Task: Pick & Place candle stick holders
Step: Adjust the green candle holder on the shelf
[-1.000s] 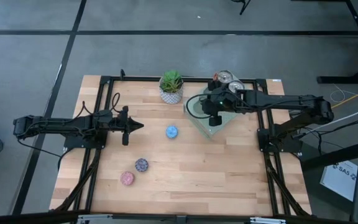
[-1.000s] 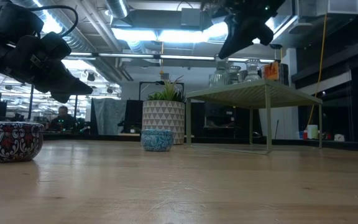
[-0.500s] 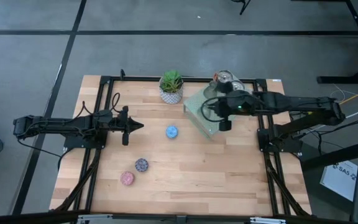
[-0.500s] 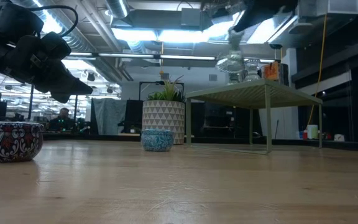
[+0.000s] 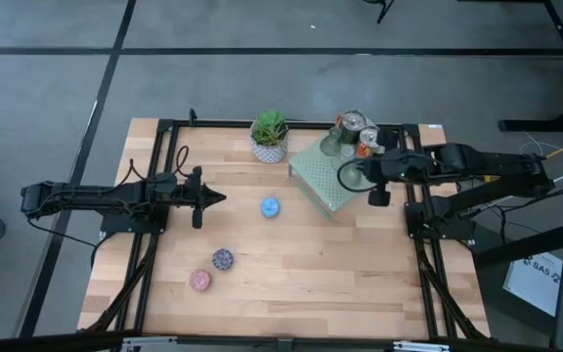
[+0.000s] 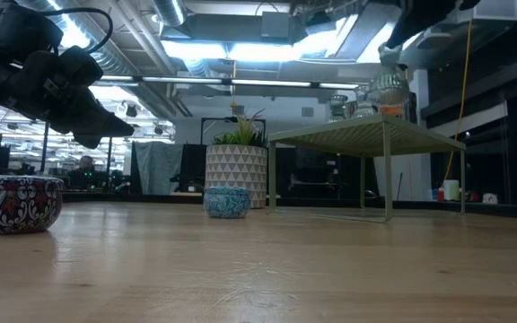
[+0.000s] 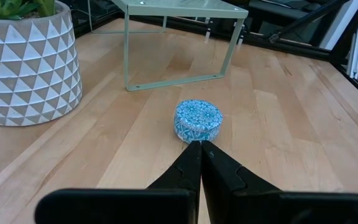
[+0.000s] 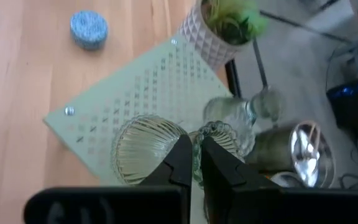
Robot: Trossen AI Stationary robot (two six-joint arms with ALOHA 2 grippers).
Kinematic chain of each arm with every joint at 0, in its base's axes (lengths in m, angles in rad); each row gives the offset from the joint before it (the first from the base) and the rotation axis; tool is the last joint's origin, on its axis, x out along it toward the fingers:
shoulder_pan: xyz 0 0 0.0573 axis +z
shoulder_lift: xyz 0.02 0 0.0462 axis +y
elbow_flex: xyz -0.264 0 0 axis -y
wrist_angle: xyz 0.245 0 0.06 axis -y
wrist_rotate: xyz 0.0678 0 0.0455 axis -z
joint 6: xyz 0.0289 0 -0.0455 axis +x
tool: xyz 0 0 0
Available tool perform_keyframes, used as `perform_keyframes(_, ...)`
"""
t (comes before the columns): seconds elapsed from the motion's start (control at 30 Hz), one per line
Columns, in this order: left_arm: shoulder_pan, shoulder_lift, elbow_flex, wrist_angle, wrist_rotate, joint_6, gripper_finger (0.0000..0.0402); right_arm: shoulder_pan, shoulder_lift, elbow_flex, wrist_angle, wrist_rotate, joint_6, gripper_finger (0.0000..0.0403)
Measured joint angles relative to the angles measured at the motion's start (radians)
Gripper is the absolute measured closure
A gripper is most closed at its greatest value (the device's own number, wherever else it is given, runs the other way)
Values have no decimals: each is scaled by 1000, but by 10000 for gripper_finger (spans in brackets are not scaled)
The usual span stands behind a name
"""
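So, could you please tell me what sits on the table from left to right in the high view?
Left end effector → pink holder → purple mosaic holder → blue holder → perforated green slab → right end effector, off the slab's right edge.

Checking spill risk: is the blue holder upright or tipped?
Upright: the blue holder sits flat on the table, patterned top facing up.

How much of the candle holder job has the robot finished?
Done, it seems: shiny holders stand by the green shelf's back corner. In hand: the right hand grips a clear glass holder. Left: blue holder, purple holder, pink holder on the table; left hand waits.
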Motion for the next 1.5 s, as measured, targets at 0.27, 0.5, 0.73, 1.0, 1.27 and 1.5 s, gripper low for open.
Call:
perform_keyframes(0.27, 0, 0, 0, 0, 0, 0, 396, 8, -3, -28, -54, 4, 118, 384)
perform_keyframes(0.5, 0, 0, 0, 0, 0, 0, 396, 8, -4, -106, -55, 132, 156, 384)
perform_keyframes(0.73, 0, 0, 0, 0, 0, 0, 396, 8, -4, -140, -57, 180, 152, 384)
perform_keyframes(1.0, 0, 0, 0, 0, 0, 0, 396, 8, -4, -148, -56, 176, 148, 380)
perform_keyframes(1.27, 0, 0, 0, 0, 0, 0, 396, 8, -4, -148, -53, 175, 149, 361)
perform_keyframes(1.5, 0, 0, 0, 0, -1, 0, 396, 8, -4, -148, -38, 176, 121, 332)
